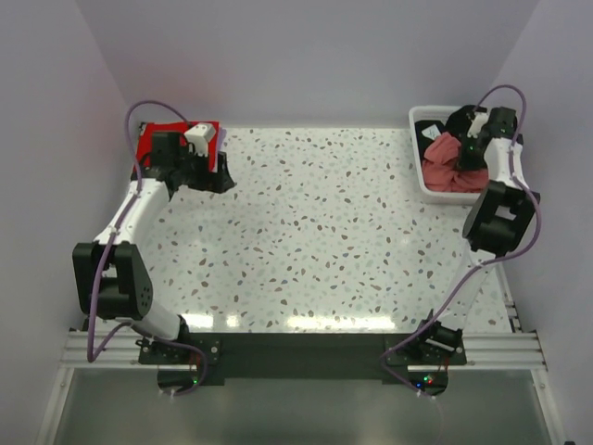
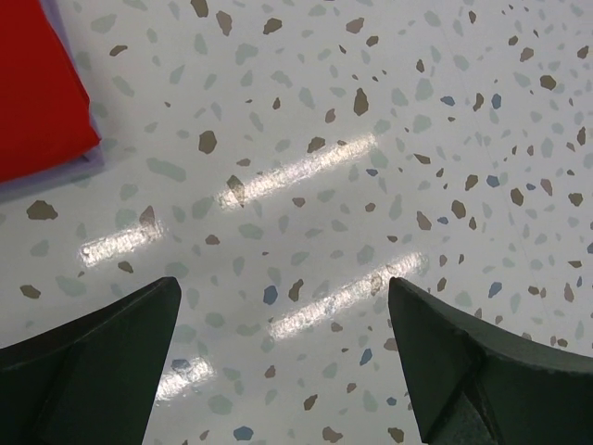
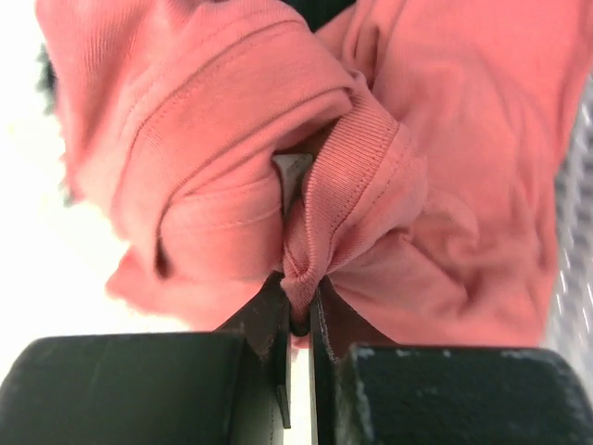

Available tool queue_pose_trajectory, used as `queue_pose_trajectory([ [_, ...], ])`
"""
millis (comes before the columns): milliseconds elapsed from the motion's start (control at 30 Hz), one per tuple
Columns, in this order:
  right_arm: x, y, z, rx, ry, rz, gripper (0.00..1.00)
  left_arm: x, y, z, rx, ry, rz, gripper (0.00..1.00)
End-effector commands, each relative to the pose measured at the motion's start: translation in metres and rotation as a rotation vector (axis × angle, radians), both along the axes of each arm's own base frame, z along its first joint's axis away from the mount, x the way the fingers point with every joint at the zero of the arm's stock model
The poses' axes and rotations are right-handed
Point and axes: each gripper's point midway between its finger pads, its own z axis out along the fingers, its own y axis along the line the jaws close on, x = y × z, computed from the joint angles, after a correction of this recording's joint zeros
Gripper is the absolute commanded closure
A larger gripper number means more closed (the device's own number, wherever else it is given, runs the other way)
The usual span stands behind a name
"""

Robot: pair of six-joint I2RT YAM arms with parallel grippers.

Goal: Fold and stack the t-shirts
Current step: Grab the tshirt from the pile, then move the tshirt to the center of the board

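Note:
The bright red t-shirt (image 1: 157, 141) lies folded flat at the table's far left corner, partly under my left arm; its edge shows in the left wrist view (image 2: 37, 88). My left gripper (image 1: 222, 178) (image 2: 283, 357) is open and empty over bare table just right of it. The salmon-pink t-shirt (image 1: 449, 167) sits crumpled in the white basket (image 1: 419, 176) at the far right. My right gripper (image 1: 471, 148) (image 3: 298, 306) is shut on a ribbed fold of the pink shirt (image 3: 352, 176). A black t-shirt (image 1: 435, 128) lies in the basket behind the pink one.
The speckled white table (image 1: 315, 232) spreads between the arms. Lavender walls close in on the left, back and right. The basket stands against the right wall at the table's far edge.

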Motion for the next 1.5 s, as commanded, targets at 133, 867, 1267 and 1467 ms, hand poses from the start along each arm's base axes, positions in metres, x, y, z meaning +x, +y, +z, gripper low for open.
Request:
queue_pose_trajectory([
  [133, -0.021, 0.023, 0.177, -0.052, -0.387, 0.031, 1.00, -0.013, -0.002, 0.029, -0.022, -0.100, -0.023, 0.00],
  [867, -0.099, 0.101, 0.545, -0.024, -1.331, 0.181, 1.00, -0.032, 0.032, 0.059, 0.016, -0.187, 0.102, 0.00],
  [1267, -0.168, 0.188, 0.633, 0.214, -1.604, 0.420, 1.00, -0.038, 0.033, 0.068, -0.021, -0.192, 0.135, 0.00],
  [1467, -0.178, 0.266, 0.617, 0.397, -1.525, 0.566, 1.00, -0.039, 0.033, 0.075, -0.026, -0.206, 0.135, 0.00],
])
